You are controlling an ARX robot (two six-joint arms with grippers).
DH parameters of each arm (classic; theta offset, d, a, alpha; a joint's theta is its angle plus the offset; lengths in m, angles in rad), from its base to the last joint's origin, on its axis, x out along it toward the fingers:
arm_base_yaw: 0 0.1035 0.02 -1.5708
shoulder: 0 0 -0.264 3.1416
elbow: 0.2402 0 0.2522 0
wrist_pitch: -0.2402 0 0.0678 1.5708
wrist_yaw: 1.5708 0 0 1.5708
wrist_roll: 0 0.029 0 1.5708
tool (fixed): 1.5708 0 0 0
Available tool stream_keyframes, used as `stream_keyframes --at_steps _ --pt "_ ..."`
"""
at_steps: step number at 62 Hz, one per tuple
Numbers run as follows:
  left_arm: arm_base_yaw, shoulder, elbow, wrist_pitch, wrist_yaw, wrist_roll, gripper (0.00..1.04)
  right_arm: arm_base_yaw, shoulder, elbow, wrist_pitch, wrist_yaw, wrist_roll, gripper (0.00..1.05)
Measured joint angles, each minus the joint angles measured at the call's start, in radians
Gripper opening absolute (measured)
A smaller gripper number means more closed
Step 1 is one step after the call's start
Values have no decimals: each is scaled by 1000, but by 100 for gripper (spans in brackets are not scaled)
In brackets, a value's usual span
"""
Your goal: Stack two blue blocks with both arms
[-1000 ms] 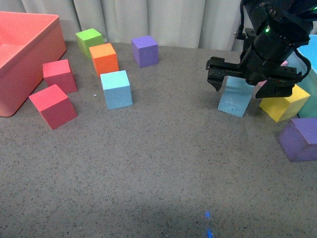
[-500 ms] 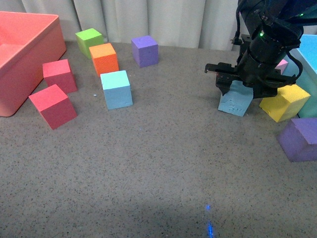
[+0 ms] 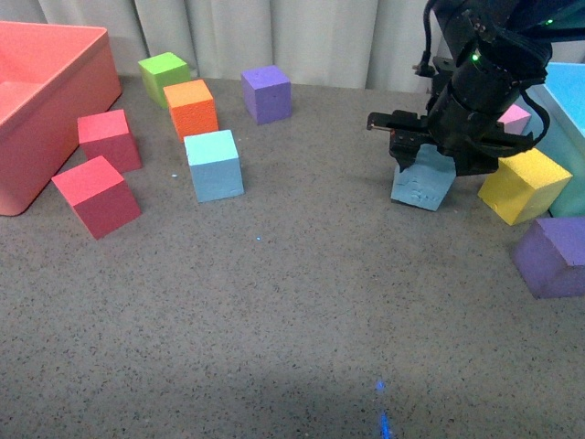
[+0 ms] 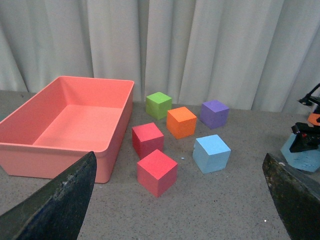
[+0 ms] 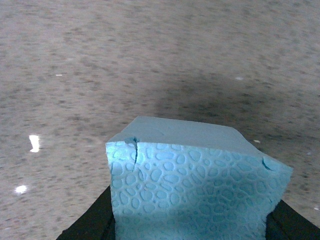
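My right gripper (image 3: 437, 163) is shut on a scuffed sky-blue block (image 3: 420, 187) and holds it tilted, a little above the table at the right. The same block fills the right wrist view (image 5: 195, 185), black fingers on both sides. The other blue block (image 3: 215, 165) stands on the table left of centre, in front of an orange cube; it also shows in the left wrist view (image 4: 211, 153). My left gripper (image 4: 180, 200) is open and empty, its fingers (image 4: 60, 205) wide apart, above the table's near left. It does not show in the front view.
A salmon bin (image 3: 37, 101) stands at far left. Two red cubes (image 3: 96, 195), an orange cube (image 3: 192, 108), a green cube (image 3: 164, 75) and a purple cube (image 3: 266, 93) lie around the left block. A yellow cube (image 3: 524, 186), a purple cube (image 3: 550, 257) and a turquoise bin (image 3: 569, 119) crowd the right edge.
My right gripper closed on the scuffed blue block and has lifted and carried it slightly left, away from the yellow cube. The other block has not moved.
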Motion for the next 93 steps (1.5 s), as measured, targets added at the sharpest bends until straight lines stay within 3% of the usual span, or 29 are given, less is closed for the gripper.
stream_keyframes --at_steps 18,50,70,85,93 --pt "0 0 0 0 0 0 98 86 78 114 -42 10 -44 48" --pt "0 0 0 0 0 0 98 90 117 144 -50 40 -86 48" --pt "0 0 0 0 0 0 98 84 108 132 -39 29 -93 96" --pt "0 0 0 0 0 0 98 76 47 113 -35 29 -108 95" --pt "0 0 0 0 0 0 98 75 -58 11 54 66 -138 95"
